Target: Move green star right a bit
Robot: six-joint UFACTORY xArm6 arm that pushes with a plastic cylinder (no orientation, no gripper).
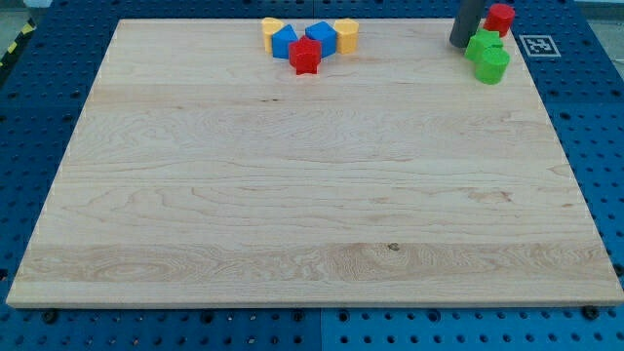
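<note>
The green star (483,44) lies near the top right corner of the wooden board (312,195). A second green block (493,66) touches it just below and to the right. A red block (500,18) sits just above the star. The dark rod comes down from the view's top, and my tip (458,44) rests on the board right at the star's left side, touching it or nearly so.
At the top middle there is a tight cluster: a yellow block (271,29), a blue block (284,42), a red star (305,56), another blue block (321,37) and another yellow block (346,34). The board's right edge is close to the green blocks.
</note>
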